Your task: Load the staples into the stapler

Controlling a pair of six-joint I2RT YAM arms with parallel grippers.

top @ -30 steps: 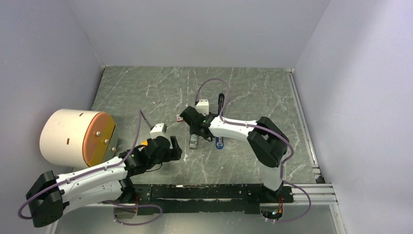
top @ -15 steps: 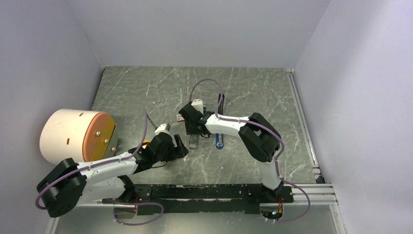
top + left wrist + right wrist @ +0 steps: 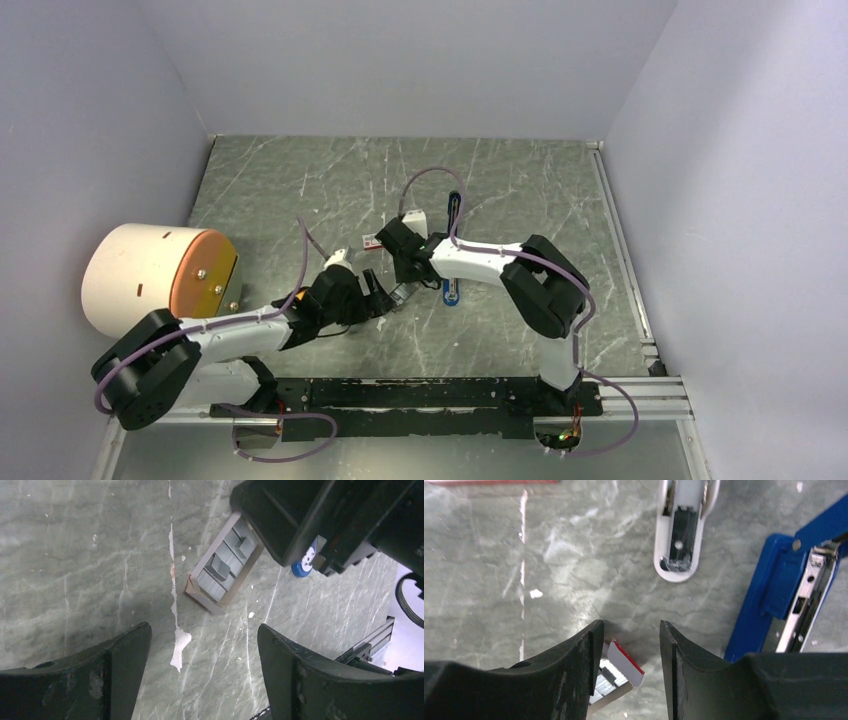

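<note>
Staples (image 3: 226, 564) lie as grey strips in a small open cardboard tray (image 3: 200, 592) on the scratched grey table (image 3: 75, 555), near the middle of the work area in the overhead view. We see a red and white flap (image 3: 624, 662) at one end of the tray. The right gripper (image 3: 629, 630) stands right over that end, its fingers part-way apart with the flap and the tray's corner between them. The tray runs under one finger, and we cannot tell whether either finger touches it. The left gripper (image 3: 203, 630) hangs low just beside the tray on the near-left side, its fingers wide apart with bare table between them. The stapler (image 3: 774, 587) lies just to the right of the tray, swung open, its blue body flat on the table and its shiny metal channel (image 3: 806, 600) facing up. A pale grey piece (image 3: 680, 527) lies near it, not touching. A red and white box (image 3: 371, 242) sits a little beyond the left gripper; its print is too small for us to read. A white drum (image 3: 130, 275) with an orange face stands at the table's left side.
</note>
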